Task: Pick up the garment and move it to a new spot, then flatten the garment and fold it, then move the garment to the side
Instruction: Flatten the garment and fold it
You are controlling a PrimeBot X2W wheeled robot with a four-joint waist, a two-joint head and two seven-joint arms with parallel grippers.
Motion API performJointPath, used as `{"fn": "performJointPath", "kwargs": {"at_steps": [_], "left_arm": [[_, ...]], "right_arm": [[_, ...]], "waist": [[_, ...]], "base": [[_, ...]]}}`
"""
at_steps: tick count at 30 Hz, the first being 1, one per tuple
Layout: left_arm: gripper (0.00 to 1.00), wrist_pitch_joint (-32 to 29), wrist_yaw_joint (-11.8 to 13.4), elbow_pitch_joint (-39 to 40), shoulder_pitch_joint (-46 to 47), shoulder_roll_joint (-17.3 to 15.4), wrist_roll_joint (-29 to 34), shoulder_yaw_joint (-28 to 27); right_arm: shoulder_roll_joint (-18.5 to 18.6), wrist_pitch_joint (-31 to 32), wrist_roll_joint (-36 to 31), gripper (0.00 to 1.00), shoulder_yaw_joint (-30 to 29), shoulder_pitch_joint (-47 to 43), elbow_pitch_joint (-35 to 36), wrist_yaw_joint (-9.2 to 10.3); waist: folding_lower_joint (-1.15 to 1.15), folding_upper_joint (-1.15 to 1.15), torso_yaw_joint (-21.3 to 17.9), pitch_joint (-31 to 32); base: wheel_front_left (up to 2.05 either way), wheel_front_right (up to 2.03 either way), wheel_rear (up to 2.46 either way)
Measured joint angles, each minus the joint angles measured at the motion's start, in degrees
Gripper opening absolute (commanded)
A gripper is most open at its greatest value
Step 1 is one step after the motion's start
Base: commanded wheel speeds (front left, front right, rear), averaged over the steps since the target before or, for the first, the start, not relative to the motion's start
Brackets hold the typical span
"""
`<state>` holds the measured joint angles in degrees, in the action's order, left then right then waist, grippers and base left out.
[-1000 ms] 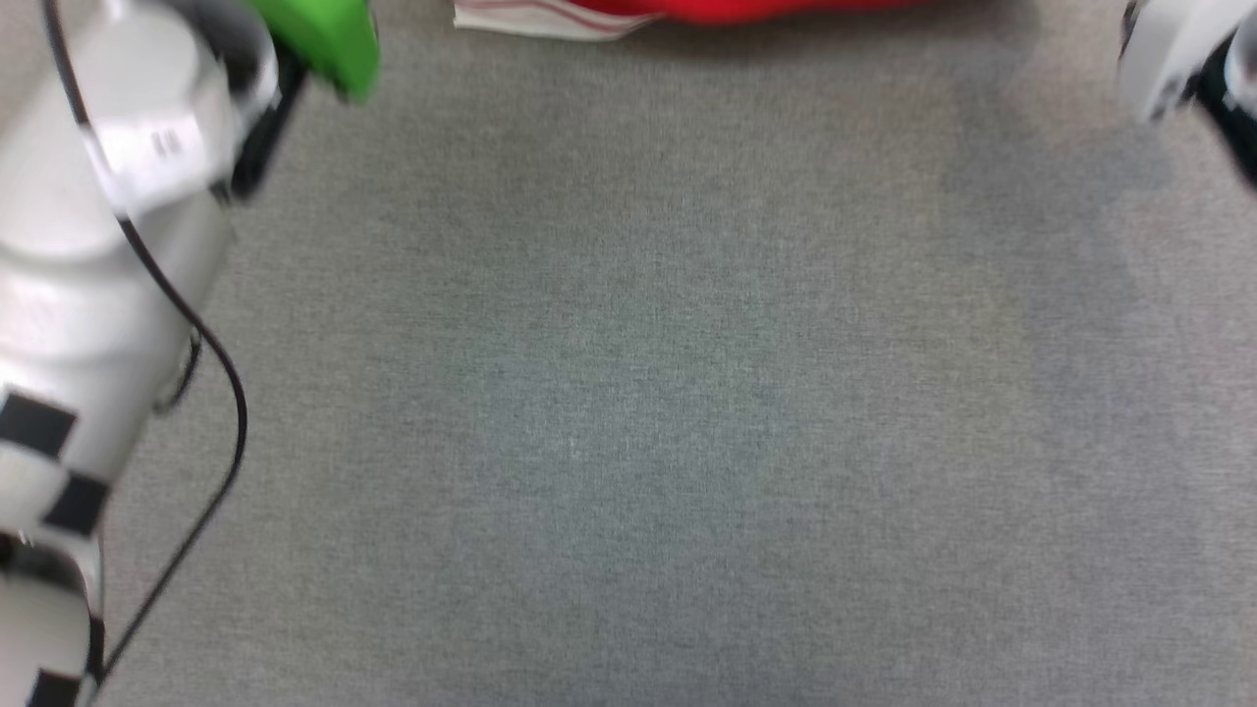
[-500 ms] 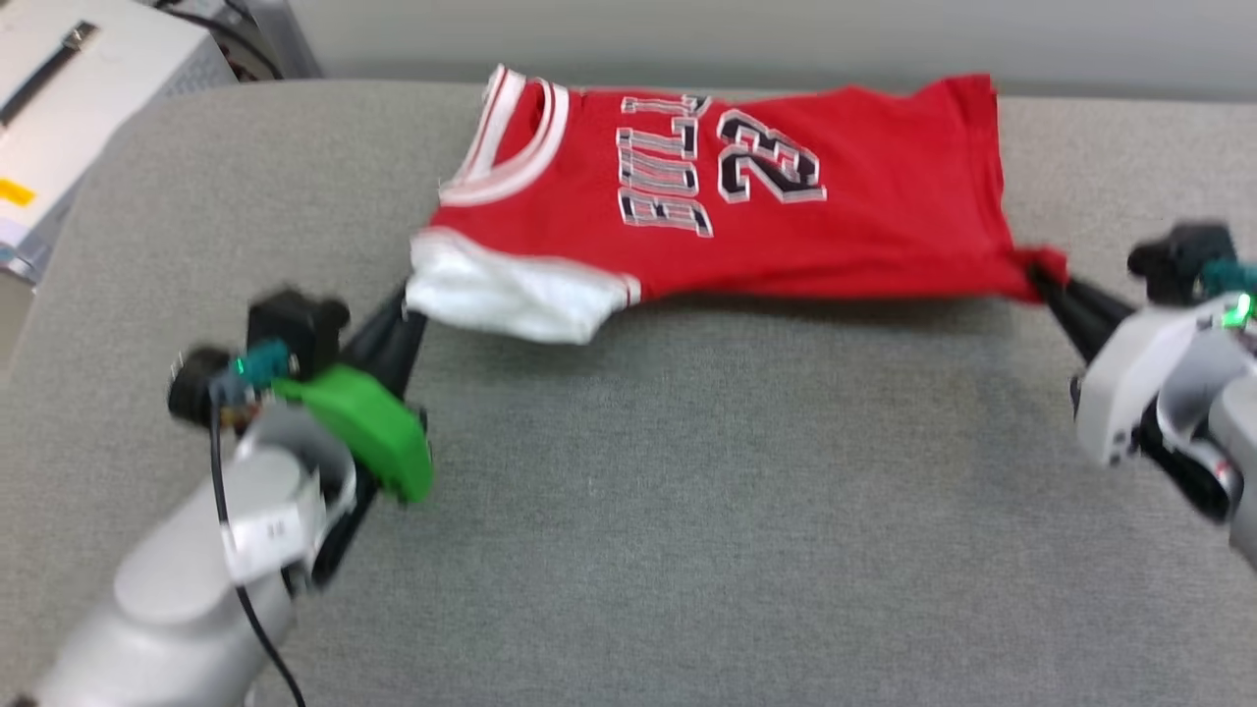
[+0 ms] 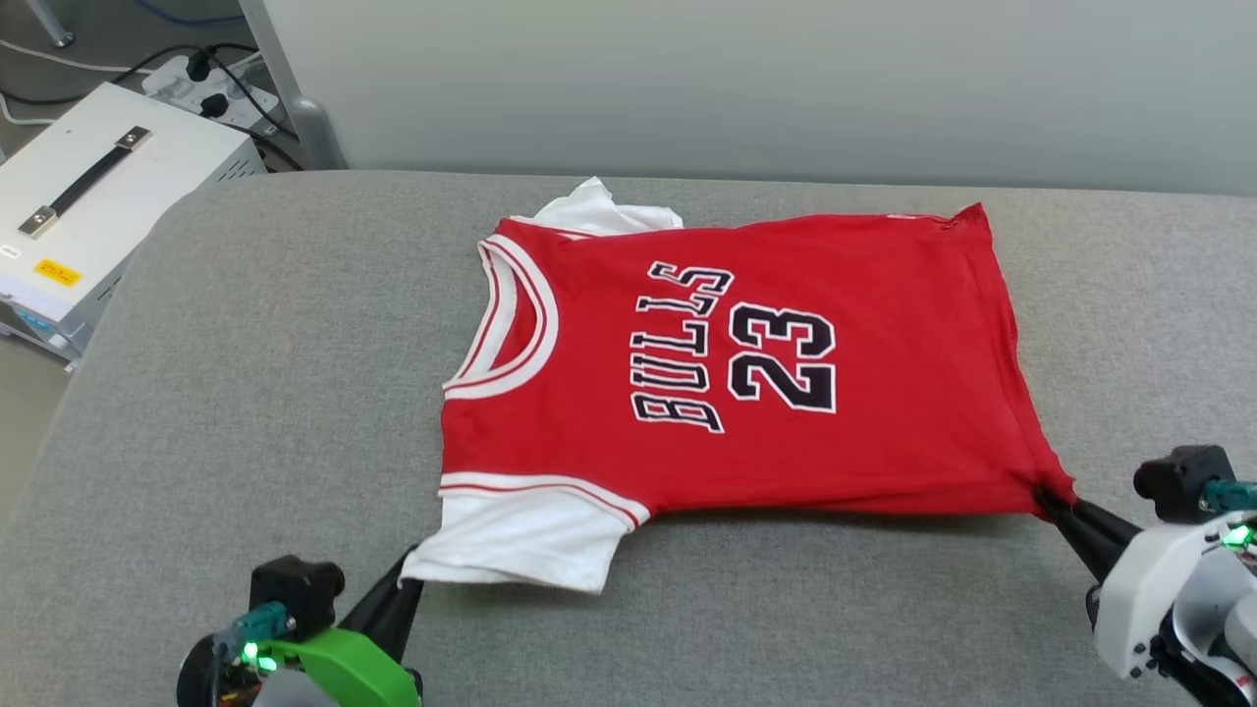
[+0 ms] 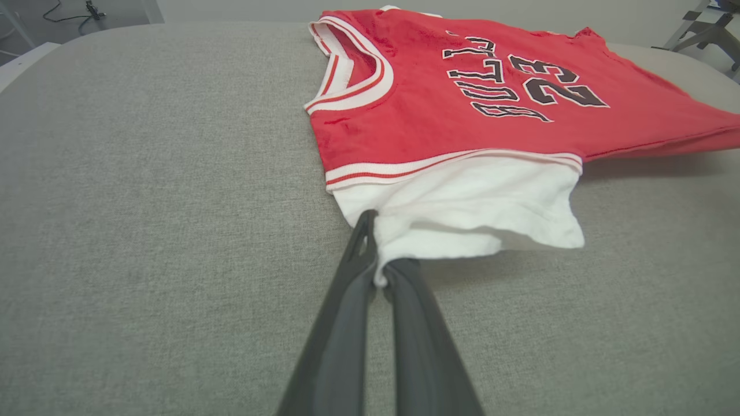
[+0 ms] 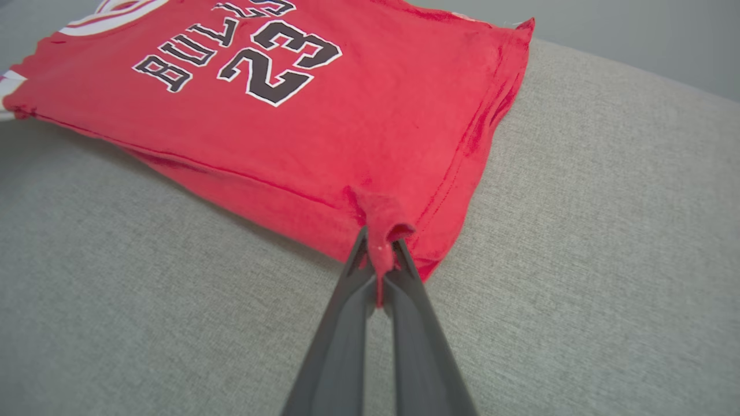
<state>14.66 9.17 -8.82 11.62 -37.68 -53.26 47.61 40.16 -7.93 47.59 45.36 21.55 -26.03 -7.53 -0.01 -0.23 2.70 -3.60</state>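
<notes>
As the red Bulls 23 jersey [image 3: 746,363] lies mid-worktop [image 3: 245,393] | left claw [image 3: 408,584] pinches its white sleeve [image 3: 520,535], right claw [image 3: 1056,501] its near hem corner [image 3: 1036,471] | soft, light, limp: hold corners, keep taut.

The garment [image 3: 609,462] is soft, matt knit cloth. Its red body looks slightly fuzzy, and its black lettering is flatter and smoother, like print. The worktop [image 3: 275,393] is covered in grey woven fabric, matt and coarse-grained. The left pincer [image 4: 378,254] and right pincer [image 5: 378,254] have dark, smooth, matt fingers, seemingly plastic. A green cover [image 3: 344,673] behind the left pincer is glossy plastic. The white box [image 3: 187,162] far left has a smooth shell.
</notes>
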Motion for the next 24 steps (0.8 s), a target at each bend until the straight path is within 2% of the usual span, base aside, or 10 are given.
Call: {"fn": "performJointPath", "kwargs": {"at_steps": [5, 14, 18, 20, 24], "left_arm": [[0.00, -0.21, 2.47, 4.46, -5.76, -0.69, -1.90, 0.71], [0.00, -1.35, 5.23, 9.07, -13.07, -2.46, -5.49, 1.41], [0.00, -1.66, 5.46, 10.50, -13.67, -3.26, -5.69, 1.49], [0.00, -1.85, 5.44, 10.88, -12.85, -3.54, -4.45, 1.74], [0.00, -3.14, 3.81, 10.12, -8.00, -3.49, -2.11, 1.78]], "right_arm": [[0.90, 1.58, -0.18, 0.00, -4.25, -7.64, 3.39, 0.00], [1.11, 6.75, -2.60, 0.00, -12.60, -19.17, 10.72, 0.00], [-0.08, 9.11, -3.80, 0.00, -16.72, -22.97, 13.43, 0.00], [-1.42, 11.21, -5.22, 0.00, -20.56, -24.35, 15.80, 0.00], [-2.64, 13.01, -6.75, 0.00, -23.74, -24.44, 18.71, 0.00]], "waist": [[0.00, 0.00, 0.46, 1.27], [0.00, 0.00, 0.46, 2.17], [0.00, 0.00, 0.74, 1.88], [0.00, 0.00, 0.90, 1.26], [0.00, 0.00, 0.88, 0.37]], "base": [[0.00, 0.00, 0.00], [0.00, 0.00, 0.00], [0.00, 0.00, 0.00], [0.00, 0.00, 0.00], [0.00, 0.00, 0.00]]}}
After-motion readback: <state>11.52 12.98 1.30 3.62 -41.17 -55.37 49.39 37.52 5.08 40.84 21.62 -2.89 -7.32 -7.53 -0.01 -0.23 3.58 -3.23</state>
